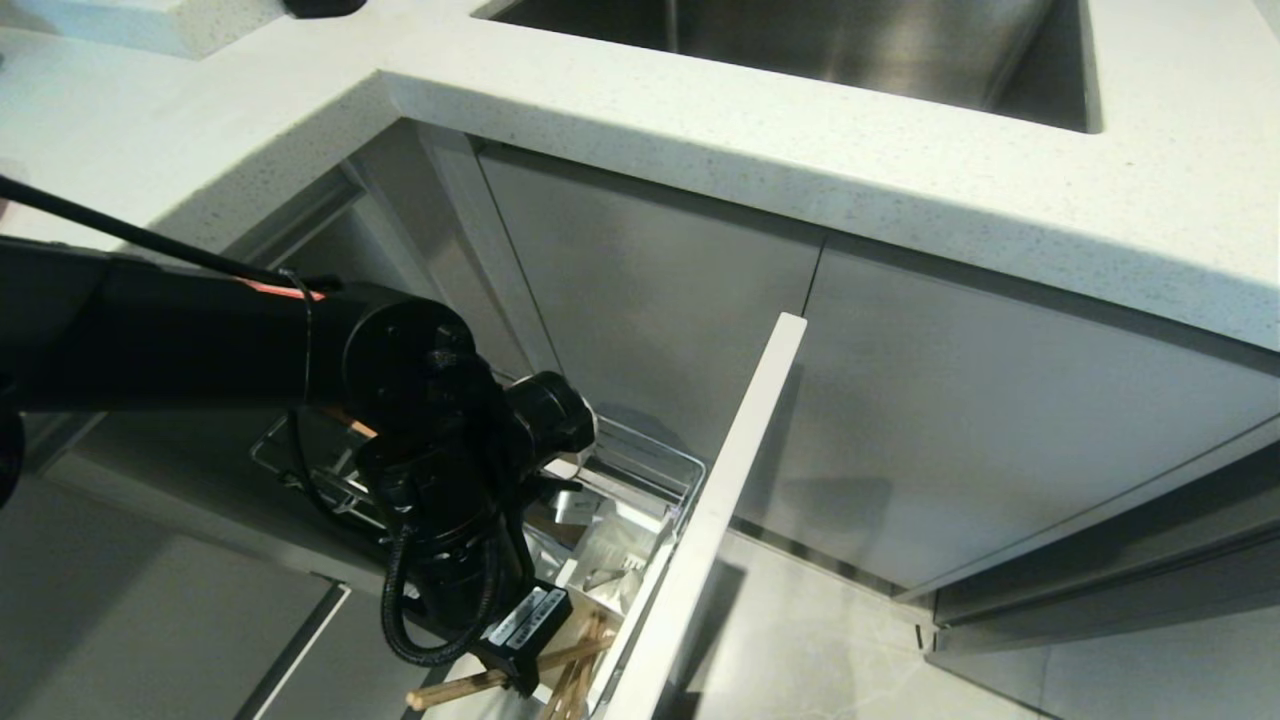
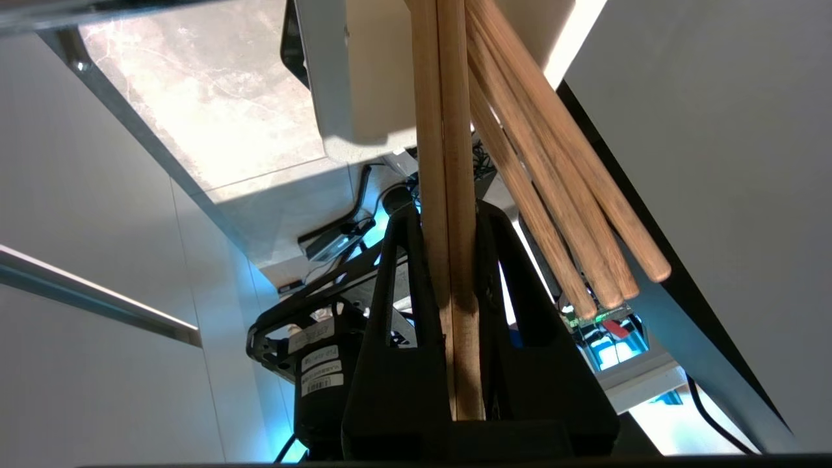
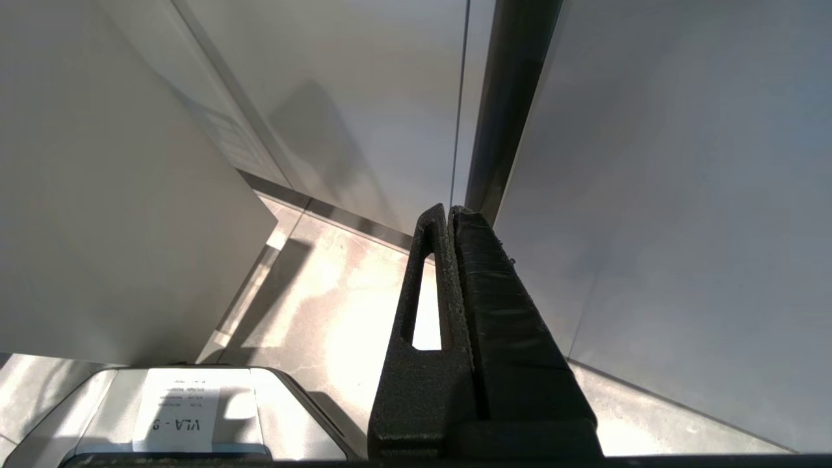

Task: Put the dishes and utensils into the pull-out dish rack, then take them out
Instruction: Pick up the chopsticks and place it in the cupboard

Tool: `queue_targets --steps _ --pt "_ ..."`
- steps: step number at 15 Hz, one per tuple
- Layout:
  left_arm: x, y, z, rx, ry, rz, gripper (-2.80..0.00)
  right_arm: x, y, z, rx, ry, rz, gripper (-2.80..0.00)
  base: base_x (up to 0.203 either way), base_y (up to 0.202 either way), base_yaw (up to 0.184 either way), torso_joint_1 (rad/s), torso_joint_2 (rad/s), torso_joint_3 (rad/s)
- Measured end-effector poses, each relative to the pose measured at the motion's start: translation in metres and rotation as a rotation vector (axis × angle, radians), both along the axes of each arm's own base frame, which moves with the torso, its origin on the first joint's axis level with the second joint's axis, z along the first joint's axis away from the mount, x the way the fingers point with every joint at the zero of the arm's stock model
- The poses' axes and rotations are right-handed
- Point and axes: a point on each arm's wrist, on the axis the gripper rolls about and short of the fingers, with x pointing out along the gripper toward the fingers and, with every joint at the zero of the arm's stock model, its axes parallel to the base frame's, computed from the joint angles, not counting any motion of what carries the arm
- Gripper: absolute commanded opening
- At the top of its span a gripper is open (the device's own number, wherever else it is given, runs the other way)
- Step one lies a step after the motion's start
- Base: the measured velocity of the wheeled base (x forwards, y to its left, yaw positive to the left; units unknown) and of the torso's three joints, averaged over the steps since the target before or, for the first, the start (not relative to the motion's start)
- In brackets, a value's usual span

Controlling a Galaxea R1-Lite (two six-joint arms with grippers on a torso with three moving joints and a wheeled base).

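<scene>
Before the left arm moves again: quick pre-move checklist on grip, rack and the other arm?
1. Left gripper shut on a pair of chopsticks: ok, both sticks sit side by side between the fingers.
2. Held pair kept apart from the other chopsticks: not ok, those lean right beside it and seem to cross it higher up.
3. Pull-out dish rack pulled out, front panel clear of the arm: ok.
4. Utensil caddy lined up with the held pair: cannot tell, the stick tips run out of view.
5. Right gripper shut, empty, away from the rack: ok.
</scene>
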Motion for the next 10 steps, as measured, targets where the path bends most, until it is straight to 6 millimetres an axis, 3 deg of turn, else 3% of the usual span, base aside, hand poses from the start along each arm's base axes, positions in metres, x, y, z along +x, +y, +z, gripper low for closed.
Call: queue_targets --steps 10 --pt "0.0057 -0.0072 -0.0109 0.016 0.018 0.013 -2.8 0.0 0.0 0.0 0.0 0.0 0.0 -2.8 0.0 0.0 0.0 0.0 0.0 0.0"
